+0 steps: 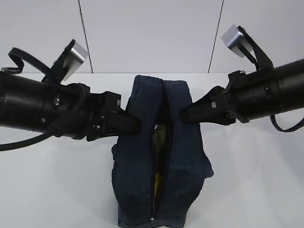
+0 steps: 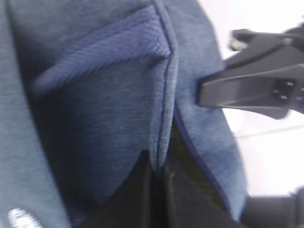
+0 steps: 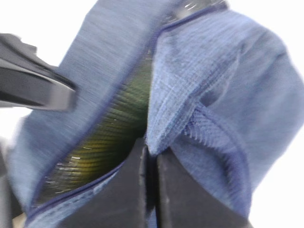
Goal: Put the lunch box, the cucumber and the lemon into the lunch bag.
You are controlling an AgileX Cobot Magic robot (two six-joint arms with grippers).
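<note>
The dark navy lunch bag (image 1: pixel 161 156) stands in the middle of the white table, with its top zipper slit partly open. My left gripper (image 1: pixel 135 122) is shut on the left lip of the opening, as the left wrist view (image 2: pixel 156 190) shows close up. My right gripper (image 1: pixel 186 114) is shut on the right lip, as the right wrist view (image 3: pixel 151 190) shows. A yellow-green sheen (image 3: pixel 109 137) shows inside the gap, and I cannot tell what it is. The lunch box, the cucumber and the lemon are not clearly in view.
The white table (image 1: pixel 256 180) spreads to both sides of the bag, and a pale wall stands behind it. The zipper end (image 1: pixel 152 218) sits at the bag's near end. Each wrist view shows the other gripper (image 2: pixel 247 88) (image 3: pixel 33 85) beside the bag.
</note>
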